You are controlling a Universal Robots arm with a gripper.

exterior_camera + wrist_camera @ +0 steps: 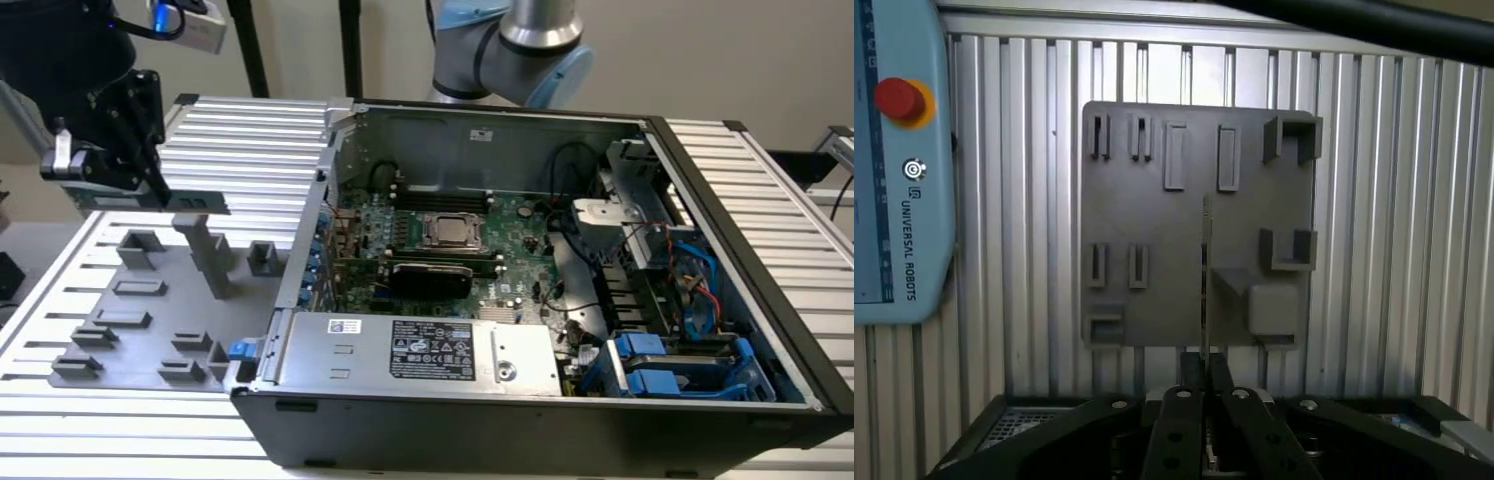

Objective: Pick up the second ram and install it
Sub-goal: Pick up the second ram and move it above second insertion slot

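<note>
In the exterior view my gripper (118, 186) hangs above the grey holder plate (134, 325) at the exterior view's left, shut on the second ram (180, 203). The ram is a thin green stick held level, clear of the holder blocks. The wrist view looks along its edge, so the ram (1205, 265) appears as a narrow line rising from my gripper (1205, 385) over the grey holder plate (1154, 300). The open computer case (747, 250) lies at the exterior view's right. Its green motherboard (514, 235) has long black slots (441, 190) near the back wall.
Grey holder blocks (211, 255) stand up from the plate below the ram. A power supply (420, 350) fills the case's front, and blue drive bays (667, 365) and cables sit at the exterior view's right. A teach pendant (899, 170) with a red button lies on the ribbed table.
</note>
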